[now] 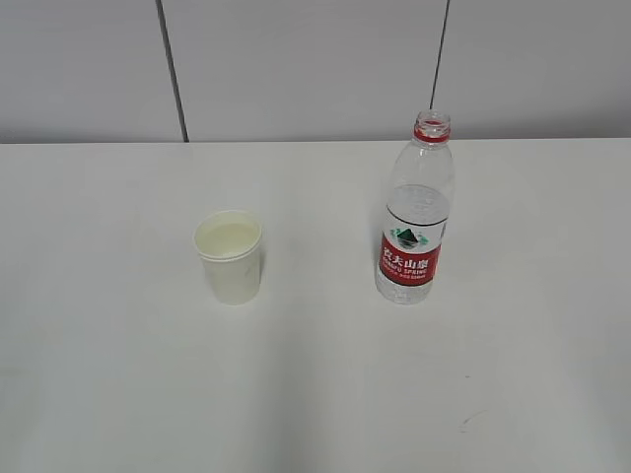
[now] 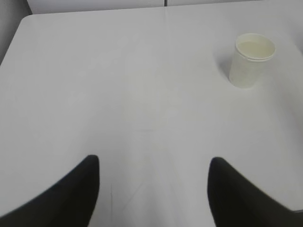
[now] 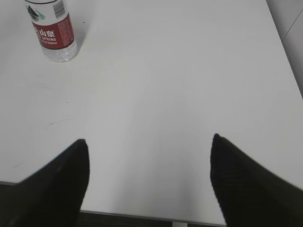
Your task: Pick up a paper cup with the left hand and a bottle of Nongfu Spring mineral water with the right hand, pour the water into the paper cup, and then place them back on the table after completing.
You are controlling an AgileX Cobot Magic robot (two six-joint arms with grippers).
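Note:
A white paper cup (image 1: 230, 257) stands upright on the white table (image 1: 118, 355), left of centre; it is empty. It also shows far off at the upper right of the left wrist view, the paper cup (image 2: 251, 59). A clear Nongfu Spring bottle (image 1: 418, 212) with a red label and no cap stands upright to the right of the cup. The bottle (image 3: 51, 29) sits at the top left of the right wrist view. My left gripper (image 2: 154, 163) is open over bare table. My right gripper (image 3: 149, 144) is open near the table's front edge. Neither arm shows in the exterior view.
A grey panelled wall (image 1: 315, 59) rises behind the table's far edge. The table's front edge (image 3: 142, 216) runs under my right gripper. The table's right edge (image 3: 284, 52) is close on that side.

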